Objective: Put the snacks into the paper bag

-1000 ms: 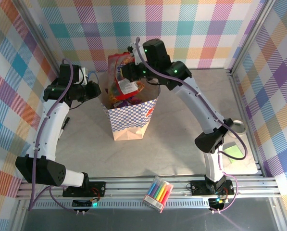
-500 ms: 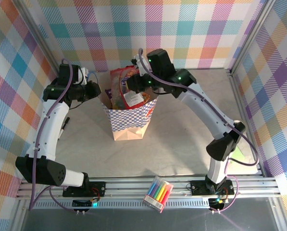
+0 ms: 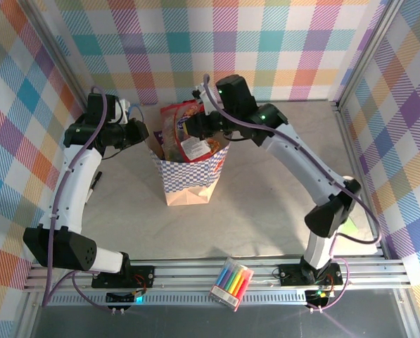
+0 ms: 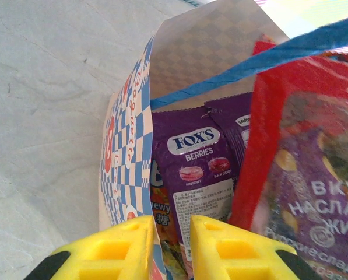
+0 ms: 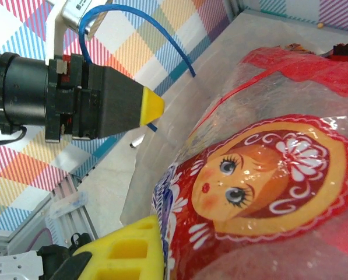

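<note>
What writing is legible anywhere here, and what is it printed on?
"FOX'S BERRIES": purple packet.
"ВКУ", "НАСЛА", cut off at the edge: red packet.
"ewy" plus a Chinese character: multicolour packet.
Red script on the paper bag and fine print on the purple packet: unreadable.

Both arms are the same build, left arm (image 3: 72,179) and right arm (image 3: 301,165): white tube links with chunky black joint housings. A purple cable (image 3: 49,274) runs along each, and small green lights (image 3: 264,110) glow on the right one. The left pincer (image 4: 172,227) has bright yellow fingers (image 4: 118,248) with square moulded pockets.
</note>
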You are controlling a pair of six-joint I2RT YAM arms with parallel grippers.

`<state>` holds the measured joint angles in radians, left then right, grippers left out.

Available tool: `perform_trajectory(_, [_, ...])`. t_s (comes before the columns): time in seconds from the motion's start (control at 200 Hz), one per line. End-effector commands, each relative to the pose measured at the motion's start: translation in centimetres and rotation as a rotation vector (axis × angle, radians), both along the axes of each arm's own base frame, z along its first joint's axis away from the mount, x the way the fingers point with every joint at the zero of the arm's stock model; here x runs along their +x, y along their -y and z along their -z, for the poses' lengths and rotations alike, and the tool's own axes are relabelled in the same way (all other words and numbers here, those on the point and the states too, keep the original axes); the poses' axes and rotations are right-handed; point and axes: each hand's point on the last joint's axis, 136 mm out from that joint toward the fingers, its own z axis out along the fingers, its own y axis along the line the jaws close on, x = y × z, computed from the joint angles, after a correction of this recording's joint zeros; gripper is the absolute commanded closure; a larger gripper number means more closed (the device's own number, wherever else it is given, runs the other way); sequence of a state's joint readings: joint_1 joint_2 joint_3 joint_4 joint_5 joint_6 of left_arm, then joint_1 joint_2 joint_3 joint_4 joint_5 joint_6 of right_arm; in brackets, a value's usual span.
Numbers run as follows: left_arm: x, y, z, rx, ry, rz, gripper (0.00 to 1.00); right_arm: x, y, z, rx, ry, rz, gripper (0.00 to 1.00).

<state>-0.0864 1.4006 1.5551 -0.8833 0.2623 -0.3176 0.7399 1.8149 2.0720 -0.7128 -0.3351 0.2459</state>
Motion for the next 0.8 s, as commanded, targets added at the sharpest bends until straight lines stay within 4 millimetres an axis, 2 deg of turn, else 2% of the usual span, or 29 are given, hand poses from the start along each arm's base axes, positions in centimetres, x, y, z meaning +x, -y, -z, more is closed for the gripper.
perform_trajectory(0.0, [0.3,-0.1,0.2,-0.018,0.001,-0.001,0.76,0.4,-1.8,-3.8,0.111,0.076,-0.071,1.00])
perform_trajectory(0.2, [0.2,-0.1,0.4,-0.015,-0.005,-0.001,0.76,1.5,-3.3,-2.2,0.131,-0.020,-0.103,1.00])
perform_trajectory(0.31, [0.2,-0.2,0.6,-0.014,-0.008,-0.005,0.76,1.9,-3.2,-1.1,0.107,-0.053,-0.089,1.00])
perform_trajectory(0.44, [0.2,-0.2,0.5,-0.010,-0.006,-0.007,0.76,2.0,-1.7,0.4,0.057,-0.077,-0.035,1.00])
perform_trajectory(0.565, [0.3,-0.6,0.5,0.003,-0.006,-0.020,0.76,2.2,0.8,2.2,0.017,-0.111,0.044,1.00])
perform_trajectory(0.67, [0.4,-0.6,0.4,0.001,-0.004,-0.020,0.76,2.8,2.8,4.7,-0.065,-0.147,0.120,1.00])
perform_trajectory(0.795, [0.4,-0.5,0.2,-0.005,-0.001,-0.019,0.76,3.2,4.0,7.6,-0.159,-0.184,0.172,1.00])
